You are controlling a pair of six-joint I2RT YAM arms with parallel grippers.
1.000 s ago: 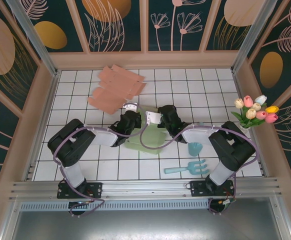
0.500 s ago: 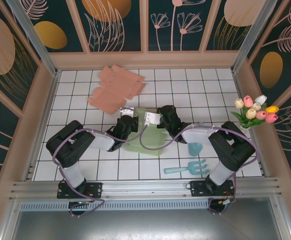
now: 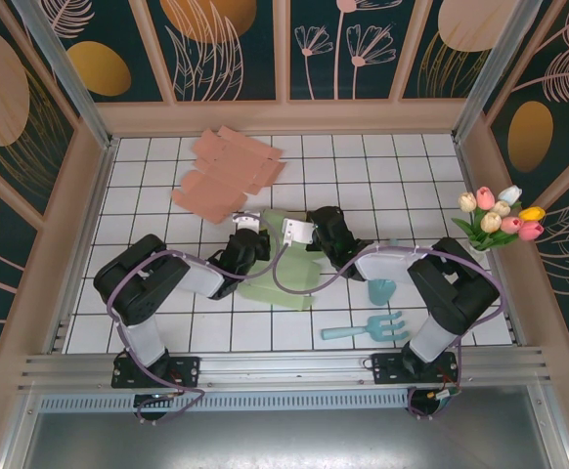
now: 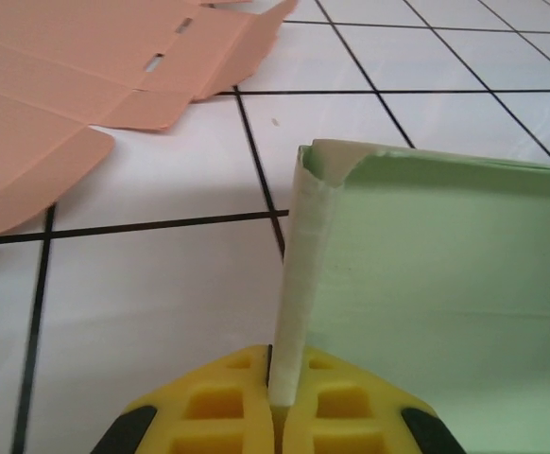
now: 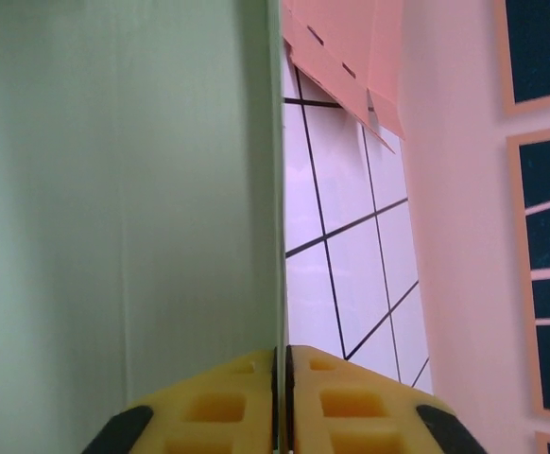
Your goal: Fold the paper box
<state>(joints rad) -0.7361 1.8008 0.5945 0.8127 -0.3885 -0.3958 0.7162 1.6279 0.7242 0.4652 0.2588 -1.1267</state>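
Green paper box (image 3: 299, 278), walls tight within left tool (image 4: 274, 402) and right tool (image 5: 282, 367).

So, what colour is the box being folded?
The paper box is pale green, clearest in the left wrist view.

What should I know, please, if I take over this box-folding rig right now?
Left pincer: shut on a raised flap of the green paper box.
Right pincer: shut on another edge of the same box.
The box lies mid-table between the arms; pink blanks lie flat behind it.
Done: one flap lifted upright.
To do: fold the remaining sides and close it.
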